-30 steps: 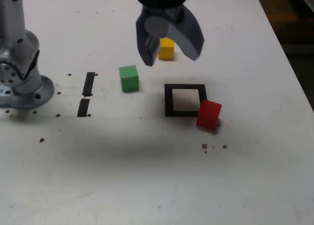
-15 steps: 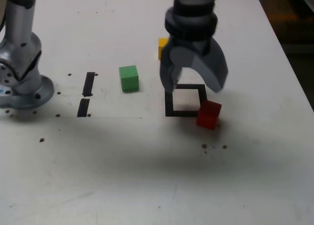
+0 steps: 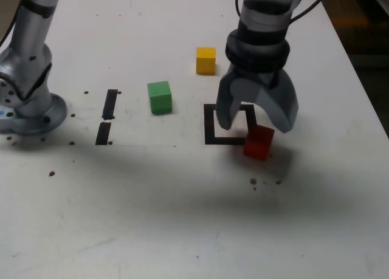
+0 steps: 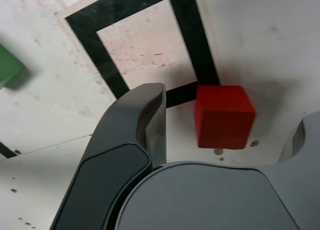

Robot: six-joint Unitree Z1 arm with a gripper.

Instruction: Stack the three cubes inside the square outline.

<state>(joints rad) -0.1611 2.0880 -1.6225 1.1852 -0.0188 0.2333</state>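
Three cubes, one red (image 3: 259, 141), yellow (image 3: 205, 60), green (image 3: 160, 96); one square outline (image 3: 209, 124); fingers (image 3: 226, 107) apart.

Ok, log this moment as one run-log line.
gripper: open, above red cube | red cube: on square outline's corner | green cube, yellow cube: outside outline | stacked: none

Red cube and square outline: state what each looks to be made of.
Red cube: likely painted wood or solid plastic; opaque, even colour, matt faces without glare, slightly rounded edges. The look does not settle which.

Square outline: apparently black tape stuck flat on the white table; strips of even width, a faint sheen, no raised height visible.
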